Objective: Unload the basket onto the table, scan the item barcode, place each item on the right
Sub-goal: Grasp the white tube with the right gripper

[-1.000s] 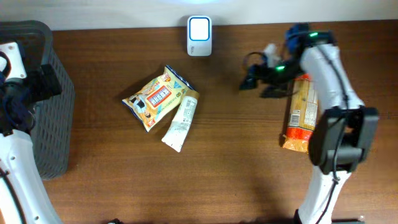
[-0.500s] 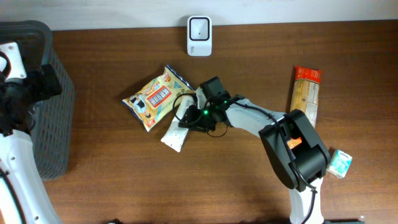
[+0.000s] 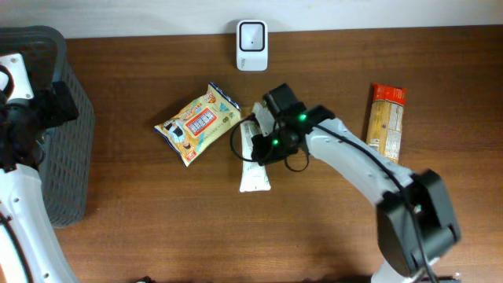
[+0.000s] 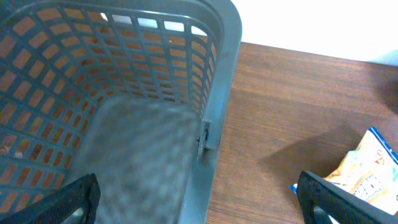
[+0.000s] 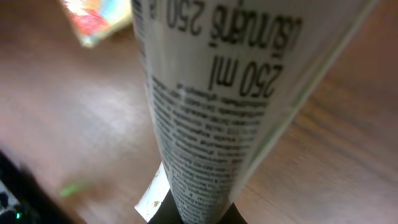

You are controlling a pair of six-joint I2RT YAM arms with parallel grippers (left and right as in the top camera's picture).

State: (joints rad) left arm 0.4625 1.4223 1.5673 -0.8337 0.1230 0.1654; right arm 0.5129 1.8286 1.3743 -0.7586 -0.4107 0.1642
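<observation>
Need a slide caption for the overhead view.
Right gripper shut on the tube, beside the snack bag, with the scanner at the table's far edge.

Bright, even light, soft shadows (tube slightly blurred close up).

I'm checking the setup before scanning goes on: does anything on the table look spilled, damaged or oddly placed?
Nothing stands out. The right gripper is shut on the white tube, the snack bag lies slanted but intact beside it, and the scanner sits behind them.
</observation>
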